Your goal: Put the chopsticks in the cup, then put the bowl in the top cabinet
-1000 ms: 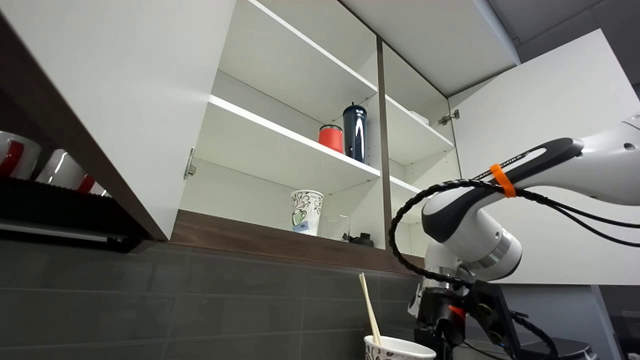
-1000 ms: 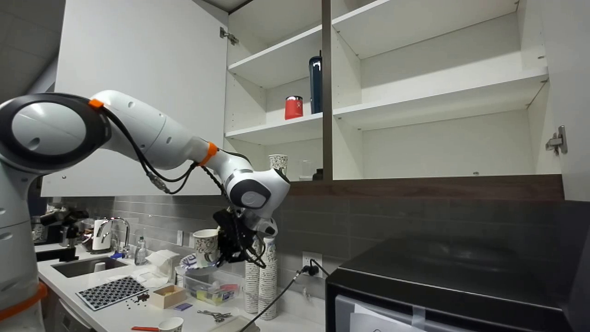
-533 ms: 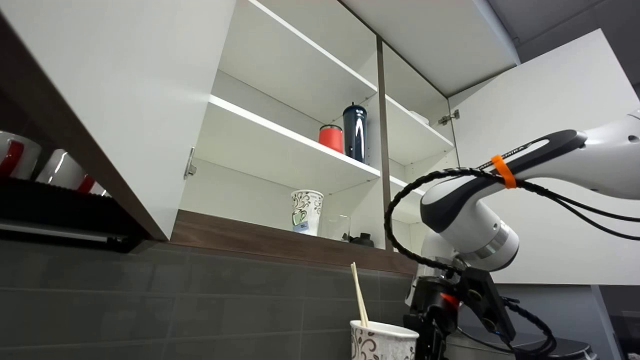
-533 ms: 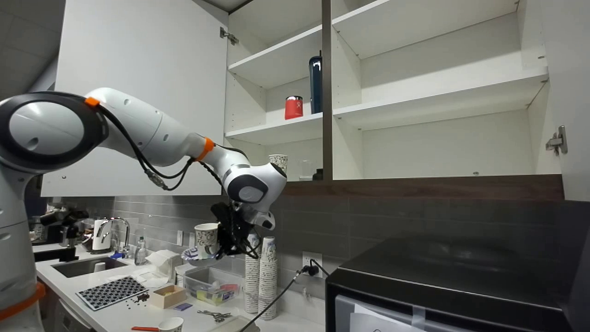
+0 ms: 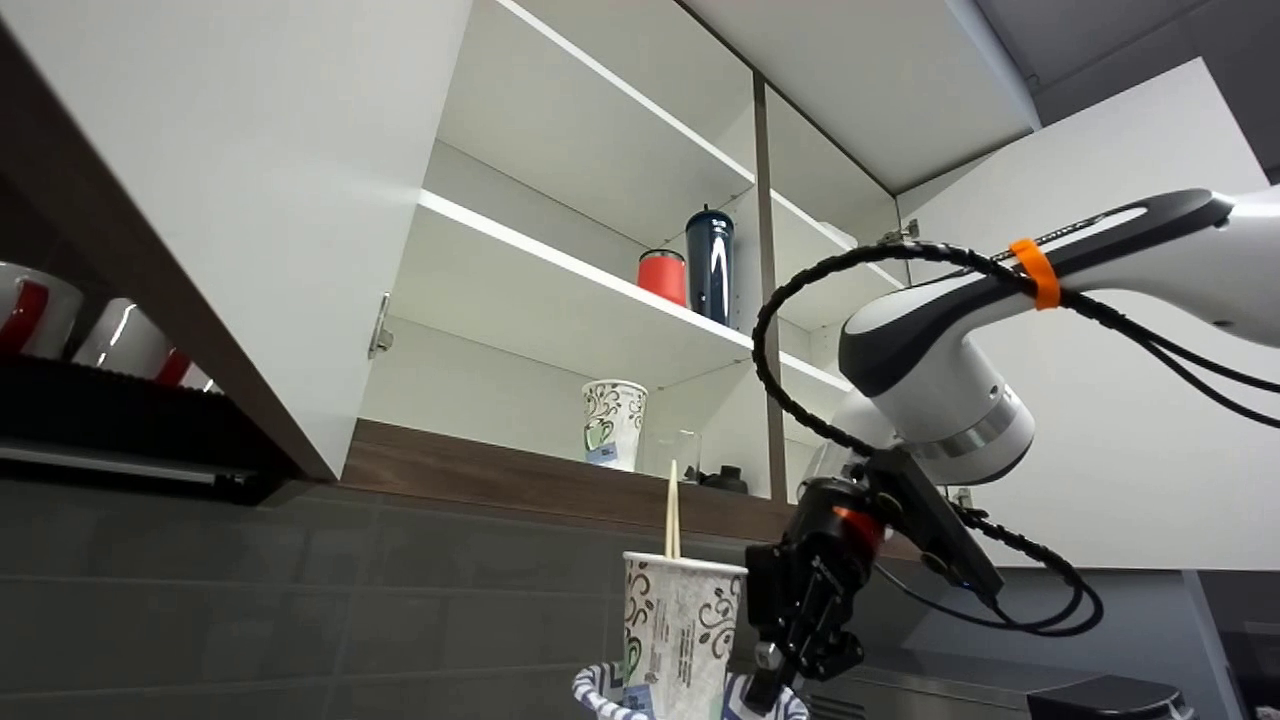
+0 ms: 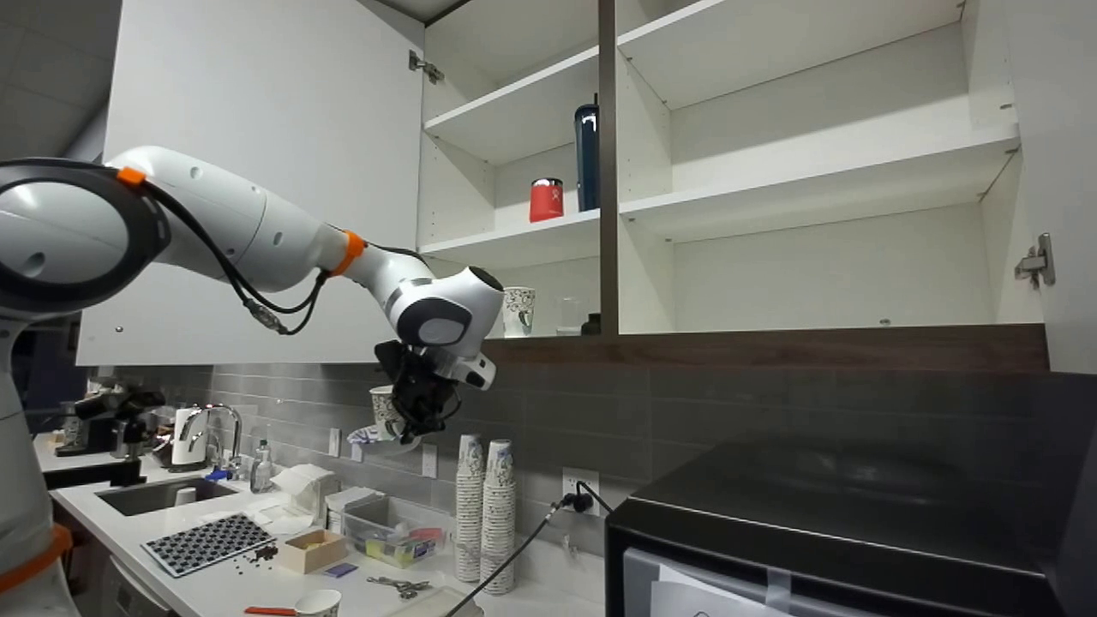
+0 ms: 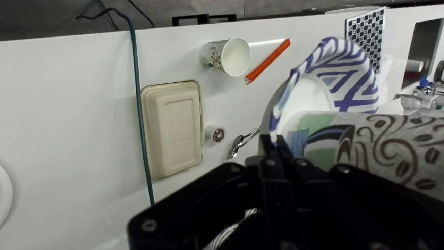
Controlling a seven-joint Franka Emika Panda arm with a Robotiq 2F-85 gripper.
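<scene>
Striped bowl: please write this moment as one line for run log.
gripper: shut on striped paper bowl, at rim; patterned paper cup: inside bowl; chopsticks: in cup; top cabinet: open, bowl not yet inside

Dark grey tiled wall [image 6: 574,411] behind a long white countertop [image 7: 79,93] with an inset, rectangular grey metal sink [image 6: 137,499]; dim grey panelled ceiling [image 6: 47,103] above.

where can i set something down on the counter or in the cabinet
On the counter, the wide patch between the cord and the white disc. In the cabinet, the middle shelves look free left of the red cup and right of the divider, though seen from below. Crowded: beside the bottle, and from the takeout box to the red packet.
</scene>
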